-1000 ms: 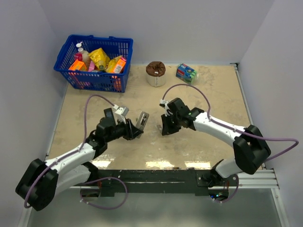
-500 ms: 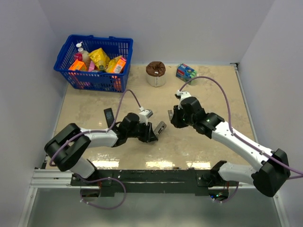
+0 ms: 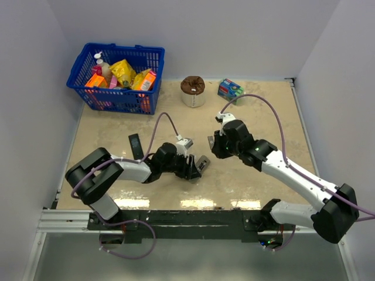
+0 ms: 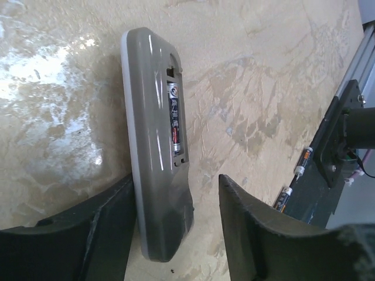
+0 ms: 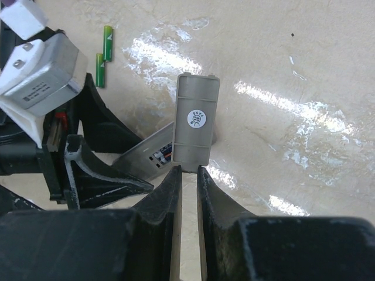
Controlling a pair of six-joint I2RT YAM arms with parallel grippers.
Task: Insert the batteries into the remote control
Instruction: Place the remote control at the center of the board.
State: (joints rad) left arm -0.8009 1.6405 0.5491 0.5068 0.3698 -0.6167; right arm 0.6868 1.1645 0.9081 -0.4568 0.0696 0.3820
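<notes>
I log left gripper (image 4: pixel 176 181) low, extended toward 3 o'clock, released astride remote (image 4: pixel 155 146), one finger touching; right gripper (image 5: pixel 188 172) extended toward 10 o'clock, clenched on cover (image 5: pixel 197 117).

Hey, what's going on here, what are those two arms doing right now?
The left gripper brackets the grey-backed remote control, with one finger against it and a gap on the other side. The remote's back is open, and one battery is seated inside. The right gripper pinches the loose battery cover right beside the remote, so the cover is not yet on. A black remote and a blue basket sit off to the side.
</notes>
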